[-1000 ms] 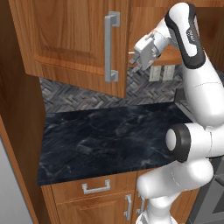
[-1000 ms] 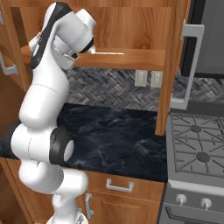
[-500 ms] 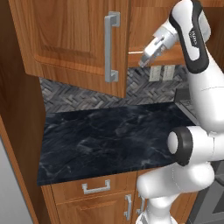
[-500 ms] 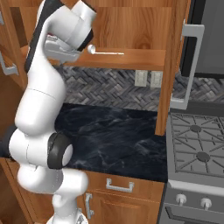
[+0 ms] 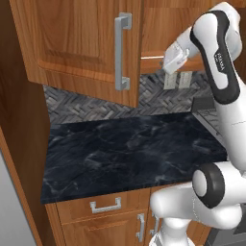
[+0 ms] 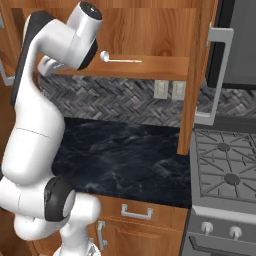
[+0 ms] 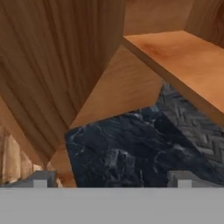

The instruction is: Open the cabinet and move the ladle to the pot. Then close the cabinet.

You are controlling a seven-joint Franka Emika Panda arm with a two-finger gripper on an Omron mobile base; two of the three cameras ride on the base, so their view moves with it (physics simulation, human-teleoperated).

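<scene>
We have both raised-panel doors of the tall reddish-brown wooden wall cabinet (image 6: 150, 35) swung out already, with the left door and its long silver bar handle (image 5: 122, 50) standing at about ten o'clock in the left base view. The slim silver metal ladle (image 6: 117, 58) lies flat on the cabinet's bottom board (image 6: 150, 67), its round bowl at the nine o'clock end and its thin handle running toward three o'clock in the right base view, so its long axis follows the front edge of that board.

Our white two-finger gripper (image 7: 111, 180) sits in front of that board, slightly above its level, near the left door. Its two light grey fingertips (image 7: 40, 180) stand wide apart with nothing between them. In the hand view it looks down across the black marbled stone countertop (image 7: 122, 153), with the top side of the board rising toward one o'clock.

As we judge it, the ladle lies to the right of the gripper, above the board's edge. We must reach over that edge and turn the jaws across the thin handle, not along it.

The gas stove (image 6: 225, 170) sits at four o'clock in the right base view; we cannot make out the pot.
</scene>
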